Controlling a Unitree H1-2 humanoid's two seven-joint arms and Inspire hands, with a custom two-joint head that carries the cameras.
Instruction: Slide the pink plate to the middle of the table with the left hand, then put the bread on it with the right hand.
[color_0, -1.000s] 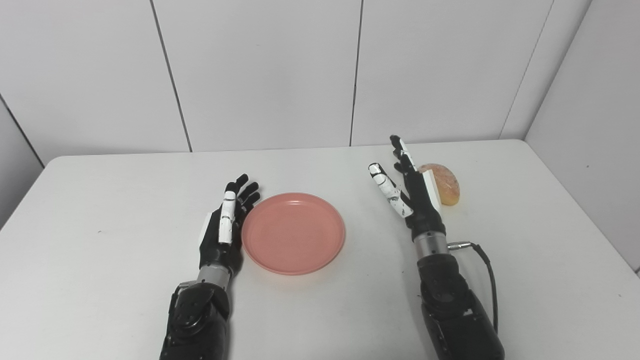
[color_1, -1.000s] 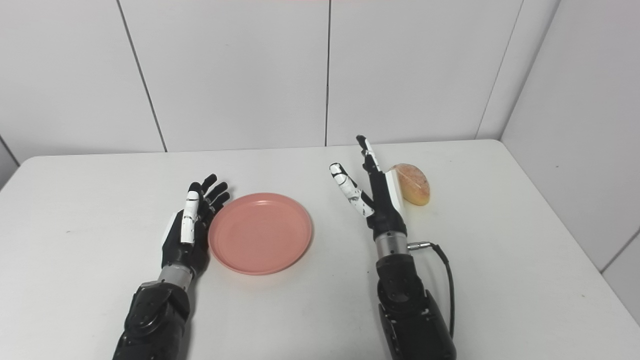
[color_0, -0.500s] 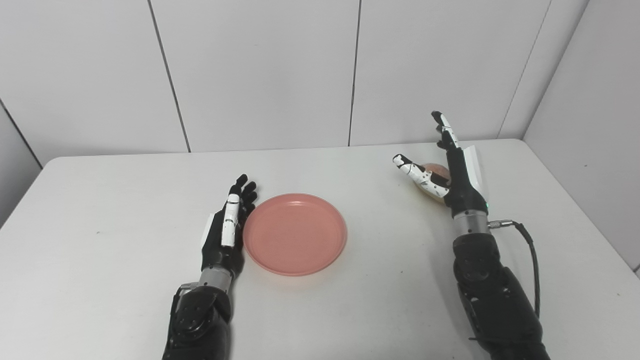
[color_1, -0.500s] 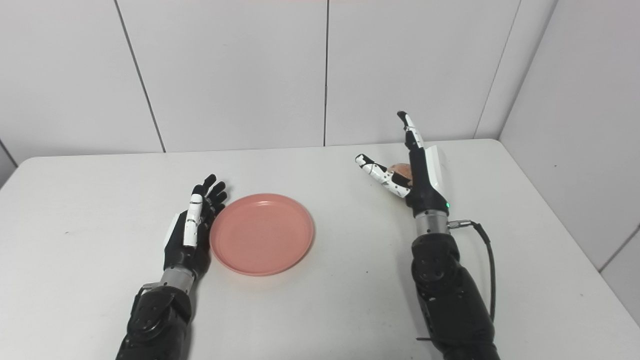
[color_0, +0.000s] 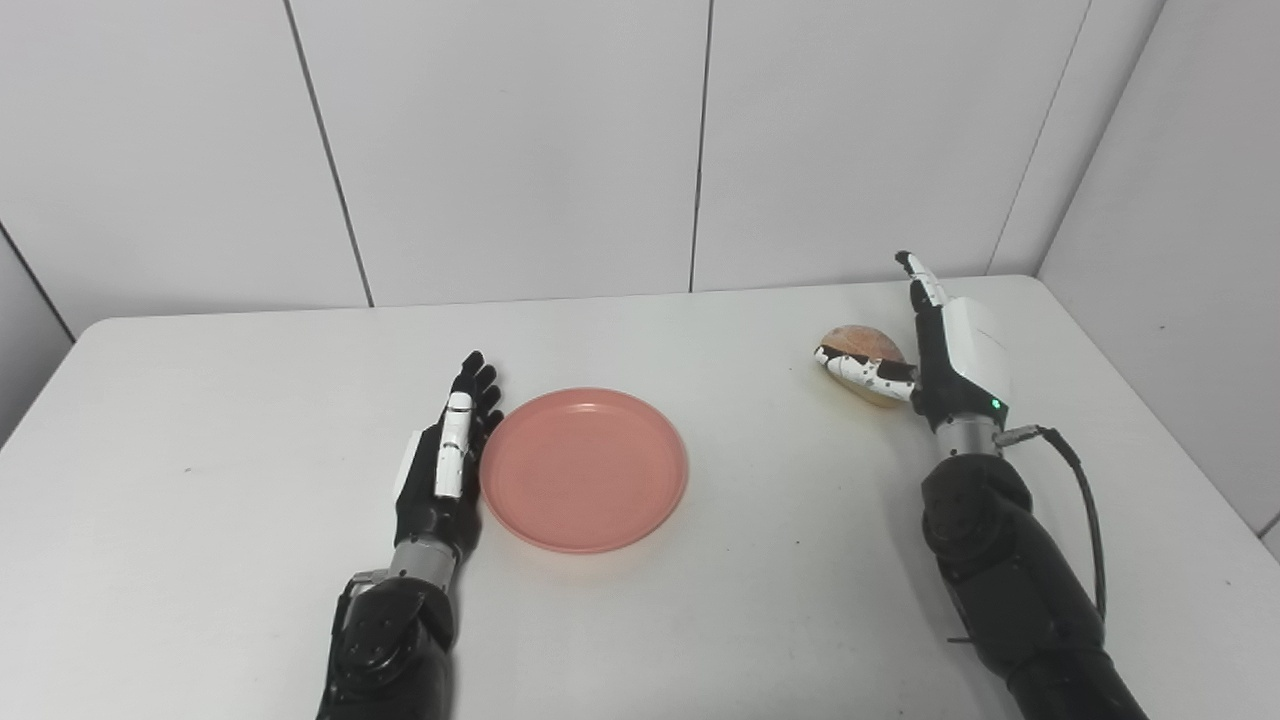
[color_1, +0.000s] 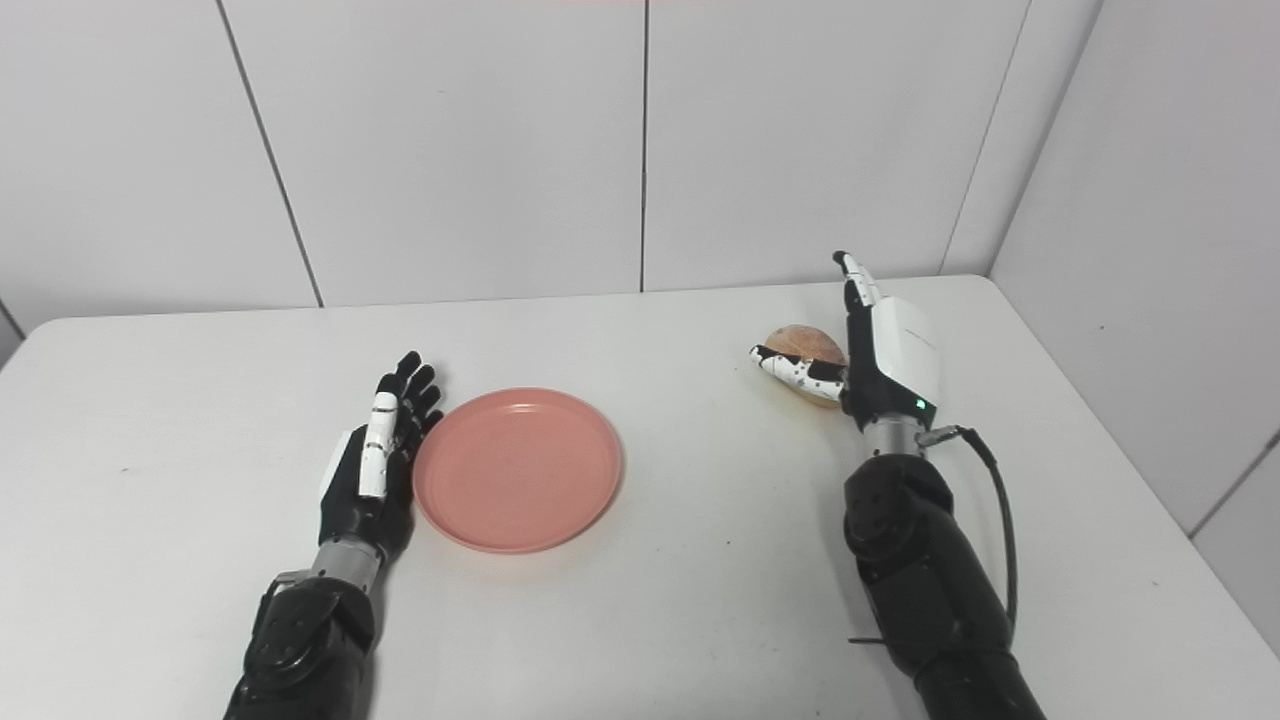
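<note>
The pink plate (color_0: 584, 468) lies flat near the middle of the white table (color_0: 200, 560). My left hand (color_0: 445, 460) is open, fingers straight, its edge right beside the plate's left rim. The bread (color_0: 858, 343), a golden bun, sits at the right rear of the table. My right hand (color_0: 945, 345) is open and stands on the bread's right side, thumb reaching across the front of it and fingers pointing up. The bread rests on the table, partly hidden by the thumb. It also shows in the right eye view (color_1: 800, 342).
A black cable (color_0: 1075, 480) loops from my right wrist over the table's right side. White wall panels close the back and the right. The table's right edge (color_0: 1190, 450) runs close to my right arm.
My right hand moved right and back, from left of the bread to its right side, then lowered with the thumb in front of it. My left hand and the plate stayed put.
</note>
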